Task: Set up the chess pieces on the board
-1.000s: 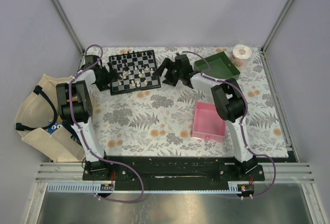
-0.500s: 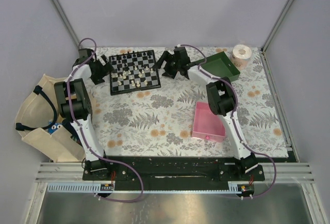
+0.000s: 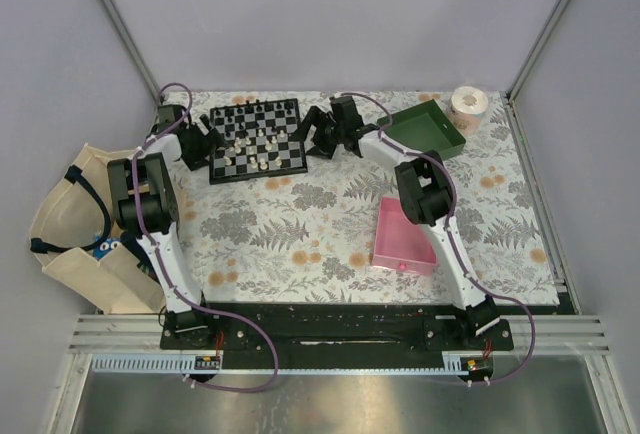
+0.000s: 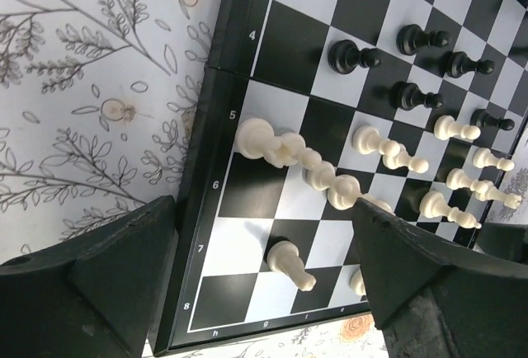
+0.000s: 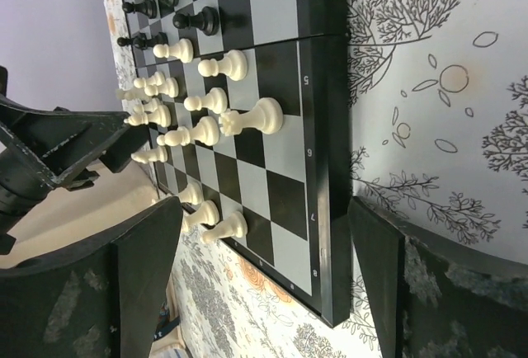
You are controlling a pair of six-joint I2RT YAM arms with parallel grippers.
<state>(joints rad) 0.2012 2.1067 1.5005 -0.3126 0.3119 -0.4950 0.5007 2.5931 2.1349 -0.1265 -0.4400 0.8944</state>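
The board (image 3: pixel 256 139) lies at the back of the table, left of centre, with black and cream-white chess pieces standing on it in loose rows. My left gripper (image 3: pixel 205 142) is open at the board's left edge. In the left wrist view its fingers (image 4: pixel 107 284) straddle the board's corner (image 4: pixel 190 308), with a white pawn (image 4: pixel 290 263) between them and black pawns (image 4: pixel 355 55) further off. My right gripper (image 3: pixel 318 137) is open at the board's right edge. In the right wrist view it (image 5: pixel 260 267) straddles the board's border (image 5: pixel 326 209), near a large white piece (image 5: pixel 256 117).
A green tray (image 3: pixel 425 129) stands at the back right, with a tape roll (image 3: pixel 467 104) behind it. A pink tray (image 3: pixel 405 236) lies on the right of the flowered tablecloth. A cloth bag (image 3: pixel 75 224) hangs off the table's left side.
Both grippers drew back a little half a second ago and have come in again to the board's two side edges. The board sits slightly further left.
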